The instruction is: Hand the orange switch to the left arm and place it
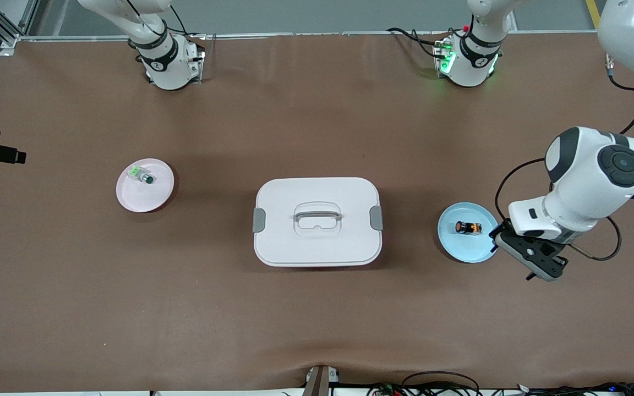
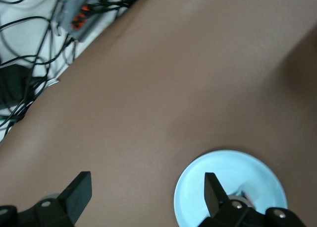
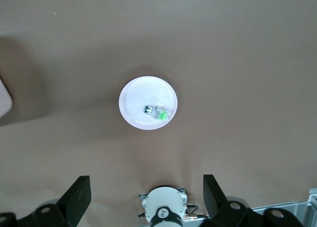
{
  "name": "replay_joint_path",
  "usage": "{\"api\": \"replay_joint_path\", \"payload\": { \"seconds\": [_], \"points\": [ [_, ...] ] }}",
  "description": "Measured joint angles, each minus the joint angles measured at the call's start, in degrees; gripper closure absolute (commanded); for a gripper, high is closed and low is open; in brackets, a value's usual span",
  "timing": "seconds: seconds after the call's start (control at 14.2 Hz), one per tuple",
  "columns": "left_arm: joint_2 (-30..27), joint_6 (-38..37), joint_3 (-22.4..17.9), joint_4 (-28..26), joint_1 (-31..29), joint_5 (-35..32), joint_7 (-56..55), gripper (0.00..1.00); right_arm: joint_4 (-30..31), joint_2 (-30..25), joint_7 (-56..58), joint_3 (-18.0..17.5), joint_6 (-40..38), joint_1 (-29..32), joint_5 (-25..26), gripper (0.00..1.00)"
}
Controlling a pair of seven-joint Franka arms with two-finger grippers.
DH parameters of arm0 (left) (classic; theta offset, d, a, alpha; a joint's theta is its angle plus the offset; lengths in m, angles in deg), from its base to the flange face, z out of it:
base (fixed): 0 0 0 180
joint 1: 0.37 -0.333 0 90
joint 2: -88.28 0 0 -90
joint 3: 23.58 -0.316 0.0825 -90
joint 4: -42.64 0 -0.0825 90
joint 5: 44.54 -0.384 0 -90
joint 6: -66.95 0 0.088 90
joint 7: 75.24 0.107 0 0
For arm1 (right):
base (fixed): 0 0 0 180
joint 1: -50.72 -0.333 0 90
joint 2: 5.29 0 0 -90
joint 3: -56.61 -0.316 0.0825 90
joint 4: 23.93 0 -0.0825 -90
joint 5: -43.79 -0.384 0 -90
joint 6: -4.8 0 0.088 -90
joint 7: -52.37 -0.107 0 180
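- Brown matting covers the whole worktop (image 1: pixel 295 319), with the arms' bases along one long edge.
- On it, toward the left arm's end, the orange switch (image 1: pixel 469 227) lies on its side in a blue plate (image 1: pixel 463 250). Its long axis runs along the table's length, with the orange end toward the left arm's end edge and the black end toward the box (image 1: pixel 317 221).
- That white box, its grey clips on the short sides, sits mid-table, well apart from the plate.
- The left gripper (image 1: pixel 531 263) hovers just beside the plate's rim, on the end-edge side, fingers (image 2: pixel 79 190) spread wide with nothing between them.
- Toward the right arm's end, a pink plate (image 1: pixel 157 195) carries a green switch (image 1: pixel 142 175).
- The right gripper (image 3: pixel 146 197) waits high above that end of the table, looking down on the pink plate, fingers (image 3: pixel 212 190) spread apart and empty.
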Motion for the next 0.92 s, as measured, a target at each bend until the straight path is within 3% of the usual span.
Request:
{"api": "replay_joint_path", "payload": {
  "seconds": [0.42, 0.71, 0.92],
  "points": [
    [-2.0, -13.3, 0.6, 9.6, 0.0, 2.0, -15.7, 0.00, 3.0, -2.3, -3.6, -0.2, 4.1, -1.4, 0.0, 0.00],
    [-2.7, -19.2, 2.2, 13.3, 0.1, 2.3, -22.6, 0.00, 18.6, -11.9, -3.6, -0.2, 14.8, -1.3, 0.0, 0.00],
    [-4.5, -26.2, 3.4, 15.6, 1.8, 2.5, -29.6, 0.00, 24.8, -17.3, -3.6, -0.3, 16.9, -1.8, 0.0, 0.00]
  ]
}}
